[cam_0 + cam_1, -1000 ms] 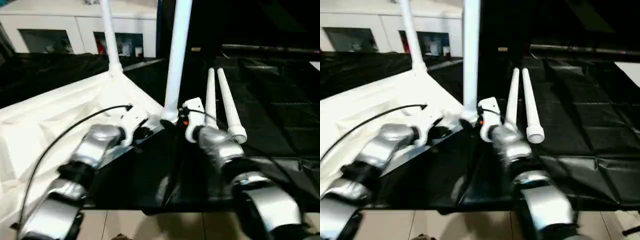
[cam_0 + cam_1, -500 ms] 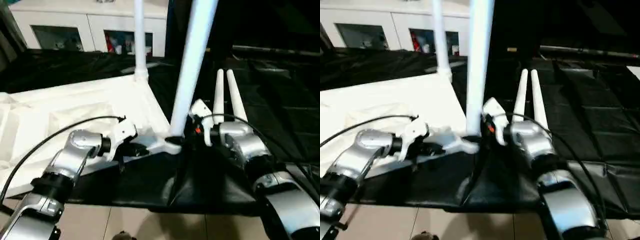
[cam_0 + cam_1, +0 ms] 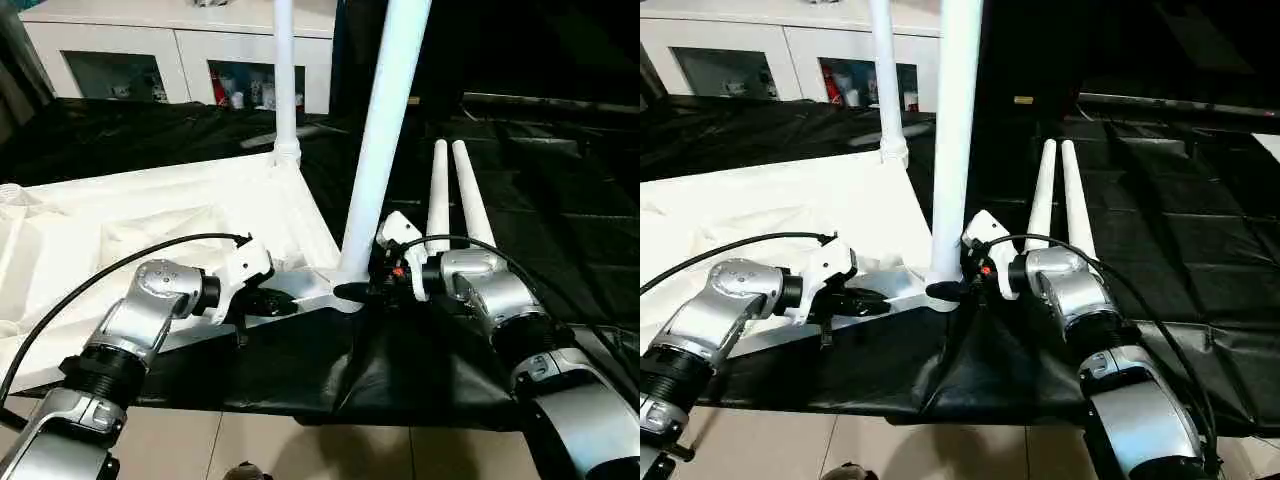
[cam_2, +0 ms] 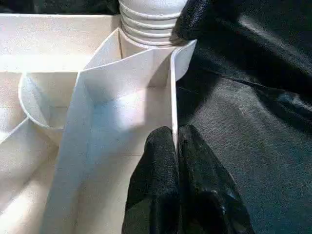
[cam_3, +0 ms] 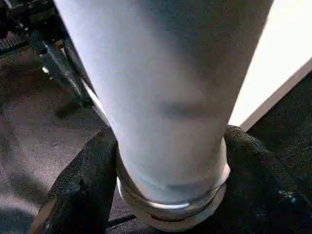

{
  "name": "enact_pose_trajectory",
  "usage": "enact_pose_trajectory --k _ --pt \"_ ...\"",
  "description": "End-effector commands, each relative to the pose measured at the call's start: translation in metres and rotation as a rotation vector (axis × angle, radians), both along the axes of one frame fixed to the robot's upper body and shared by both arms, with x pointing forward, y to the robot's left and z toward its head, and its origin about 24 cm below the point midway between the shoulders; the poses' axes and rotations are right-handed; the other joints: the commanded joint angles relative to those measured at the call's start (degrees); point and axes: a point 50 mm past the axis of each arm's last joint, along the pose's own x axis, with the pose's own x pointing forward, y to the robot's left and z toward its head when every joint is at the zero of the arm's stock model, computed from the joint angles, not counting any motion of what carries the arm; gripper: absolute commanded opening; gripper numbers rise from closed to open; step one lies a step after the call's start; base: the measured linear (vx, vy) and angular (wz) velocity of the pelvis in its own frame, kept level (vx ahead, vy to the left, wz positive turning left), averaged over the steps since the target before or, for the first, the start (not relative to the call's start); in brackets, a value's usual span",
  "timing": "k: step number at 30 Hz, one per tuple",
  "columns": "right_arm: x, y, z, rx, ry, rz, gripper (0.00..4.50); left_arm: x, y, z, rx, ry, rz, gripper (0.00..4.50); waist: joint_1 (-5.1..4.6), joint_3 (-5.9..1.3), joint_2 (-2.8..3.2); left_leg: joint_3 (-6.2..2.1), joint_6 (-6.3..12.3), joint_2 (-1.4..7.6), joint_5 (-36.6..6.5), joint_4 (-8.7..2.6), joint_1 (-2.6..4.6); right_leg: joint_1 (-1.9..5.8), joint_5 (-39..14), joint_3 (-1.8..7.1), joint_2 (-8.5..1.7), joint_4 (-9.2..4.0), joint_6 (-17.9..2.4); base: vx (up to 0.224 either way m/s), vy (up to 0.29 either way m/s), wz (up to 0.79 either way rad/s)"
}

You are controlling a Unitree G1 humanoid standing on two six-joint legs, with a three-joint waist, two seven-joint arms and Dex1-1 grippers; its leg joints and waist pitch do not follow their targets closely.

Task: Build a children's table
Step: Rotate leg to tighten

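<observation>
- Tabletop (image 3: pixel 180 215): white, ribbed underside up, on black sheeting; occupies left half of frame.
- Left gripper (image 3: pixel 272 303): lower left of centre; fingers (image 4: pixel 168 161) pinched shut on the tabletop's thin edge rib, steadying it.
- Far leg (image 3: pixel 284 80): upright in a corner socket, upper centre.
- Near leg (image 3: pixel 385 140): upright in near corner socket, centre.
- Right gripper (image 3: pixel 360 290): right of centre; jaws bracket the near leg's base collar and have narrowed since a second ago. Judgement: closing to seat or twist it.
- Two spare legs (image 3: pixel 455 195): flat side by side, right of centre; still to be fitted.
</observation>
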Motion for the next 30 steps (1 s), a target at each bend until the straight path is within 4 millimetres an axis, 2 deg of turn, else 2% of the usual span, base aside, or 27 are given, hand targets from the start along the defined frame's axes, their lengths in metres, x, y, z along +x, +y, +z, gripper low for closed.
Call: enact_pose_trajectory --k 1,2,3,4,5,6,7,9,10,15,17,18,20,21,23,24,26,28,29,30 --pt "0.003 0.002 -0.009 0.017 0.019 -0.149 2.77 0.011 -0.009 0.009 -0.041 -0.052 0.070 0.00 -0.26 -3.97 -0.04 -0.13 0.97 1.49 -10.6 -3.71 1.28 2.74 -1.3 2.58 -3.70 -4.00 -13.9 0.000 0.000 0.00" --pt "0.006 0.006 -0.016 0.023 0.034 -0.284 2.77 0.018 -0.013 0.007 -0.029 -0.063 0.160 0.00 -0.39 -4.02 -0.08 -0.20 0.38 1.36 -11.3 -3.79 1.44 2.79 -2.9 2.57 -3.78 -4.16 -13.6 0.000 0.000 0.00" --pt "0.006 0.006 -0.016 0.023 0.034 -0.284 2.77 0.018 -0.013 0.007 -0.029 -0.063 0.160 0.00 -0.57 -3.96 -0.11 -0.11 0.10 1.30 -11.5 -3.83 1.48 2.69 -3.6 2.65 -3.77 -4.25 -13.5 0.000 0.000 0.00" --pt "0.008 0.009 -0.020 0.024 0.043 -0.354 2.76 0.022 -0.015 0.005 -0.022 -0.069 0.205 0.00 -0.39 -3.89 -0.05 -0.21 -0.51 1.31 -12.8 -3.94 1.65 2.72 -6.0 2.69 -3.95 -4.61 -12.9 0.000 0.000 0.00" --pt "0.012 0.017 -0.031 0.011 0.074 -0.587 2.76 0.036 -0.024 -0.001 0.006 -0.069 0.389 0.00 -0.70 -3.77 -0.07 -0.13 -1.05 1.33 -13.1 -4.08 1.65 2.50 -6.9 2.86 -3.87 -4.60 -12.6 0.000 0.000 0.00" --pt "0.012 0.020 -0.034 0.004 0.083 -0.643 2.76 0.039 -0.027 -0.003 0.014 -0.066 0.435 0.00 -0.74 -3.58 0.02 -0.10 -1.77 1.31 -13.9 -4.24 2.00 2.20 -8.2 2.93 -3.74 -4.91 -12.5 0.000 0.000 0.00" --pt "0.012 0.024 -0.035 0.013 0.089 -0.669 2.76 0.041 -0.031 -0.003 0.017 -0.068 0.463 0.00 -0.61 -3.77 -0.01 -0.39 -2.92 1.31 -15.0 -4.35 2.33 2.39 -10.1 2.87 -3.98 -4.97 -12.0 0.000 0.000 0.00" --pt "0.011 0.039 -0.037 0.049 0.109 -0.734 2.76 0.047 -0.043 -0.005 0.016 -0.076 0.521 0.00 -0.41 -3.75 0.02 -0.28 -3.00 1.33 -15.5 -4.32 2.40 2.22 -10.0 2.98 -4.04 -5.29 -11.2 0.000 0.000 0.00" --pt "0.011 0.048 -0.035 0.065 0.098 -0.738 2.76 0.048 -0.050 -0.005 0.020 -0.084 0.518 0.00 -0.42 -3.86 -0.11 -0.31 -2.47 1.18 -15.0 -4.27 1.92 2.71 -8.7 2.94 -4.12 -5.11 -11.0 0.000 0.000 0.00" --pt "0.013 0.065 -0.022 0.133 0.030 -0.652 2.76 0.049 -0.061 -0.002 0.028 -0.133 0.459 0.00 -0.24 -3.90 -0.01 -0.27 -0.95 1.16 -13.9 -4.21 1.64 2.74 -6.9 2.84 -4.05 -5.22 -9.9 0.000 0.000 0.00" --pt "0.016 0.064 -0.015 0.162 -0.010 -0.637 3.31 0.048 -0.063 0.001 -0.005 -0.146 0.400 0.00 -0.24 -3.87 -0.11 -0.29 -0.91 1.21 -14.5 -4.27 1.64 2.75 -7.6 2.83 -4.08 -5.25 -10.0 0.000 0.000 0.00" --pt "0.016 0.064 -0.015 0.164 -0.014 -0.638 3.45 0.048 -0.063 0.002 -0.010 -0.147 0.394 0.00 -0.21 -3.89 -0.19 -0.28 -0.82 1.19 -14.4 -4.24 1.64 2.77 -7.7 2.83 -4.10 -5.27 -10.0 0.000 0.000 0.00" --pt "0.017 0.062 -0.013 0.168 -0.023 -0.626 3.52 0.047 -0.063 0.002 -0.014 -0.150 0.370 0.00 -0.57 -3.90 -0.23 -0.44 -0.52 1.10 -14.0 -4.35 1.09 3.12 -7.4 2.77 -4.09 -5.08 -9.6 0.000 0.000 0.00" --pt "0.018 0.060 -0.012 0.167 -0.033 -0.621 3.73 0.046 -0.062 0.002 -0.017 -0.152 0.356 0.00 -0.73 -3.95 -0.27 -0.54 -0.53 1.09 -13.4 -4.38 0.93 3.30 -7.1 2.72 -4.09 -4.99 -9.5 0.000 0.000 0.00" --pt "0.021 0.050 -0.006 0.176 -0.070 -0.564 3.85 0.042 -0.055 0.002 -0.024 -0.148 0.305 0.00 -1.12 -4.12 -0.17 -0.47 0.04 1.16 -12.3 -4.12 1.19 3.04 -4.3 2.68 -3.96 -4.77 -10.5 0.000 0.000 0.00" --pt "0.021 0.048 -0.004 0.187 -0.064 -0.551 3.92 0.041 -0.054 0.002 -0.031 -0.146 0.293 0.00 -1.18 -4.17 -0.22 -0.43 0.40 1.11 -11.9 -4.01 1.10 3.17 -3.3 2.66 -3.93 -4.68 -11.0 0.000 0.000 0.00" --pt "0.021 0.036 0.002 0.214 -0.048 -0.439 4.18 0.035 -0.047 0.004 -0.061 -0.151 0.205 0.00 -1.20 -4.39 -0.27 -0.30 2.35 1.15 -8.8 -3.63 0.98 3.50 2.6 2.53 -3.87 -4.09 -12.7 0.000 0.000 0.00" --pt "0.020 0.032 0.003 0.194 -0.052 -0.373 4.32 0.032 -0.045 0.005 -0.075 -0.150 0.169 0.00 -1.26 -4.37 -0.09 -0.17 3.34 1.13 -7.8 -3.49 0.88 3.48 4.4 2.44 -3.73 -4.00 -13.4 0.000 0.000 0.00" --pt "0.018 0.028 0.003 0.177 -0.056 -0.328 4.38 0.030 -0.044 0.006 -0.086 -0.146 0.145 0.00 -1.05 -4.35 -0.11 -0.01 4.19 1.22 -7.0 -3.31 0.96 3.39 5.7 2.34 -3.65 -3.82 -14.4 0.000 0.000 0.00" --pt "0.018 0.017 0.005 0.133 -0.073 -0.275 4.45 0.025 -0.040 0.007 -0.097 -0.133 0.091 0.00 -0.91 -4.35 0.06 0.00 4.32 1.27 -7.2 -3.27 1.05 3.33 5.4 2.32 -3.71 -3.84 -14.6 0.000 0.000 0.00"
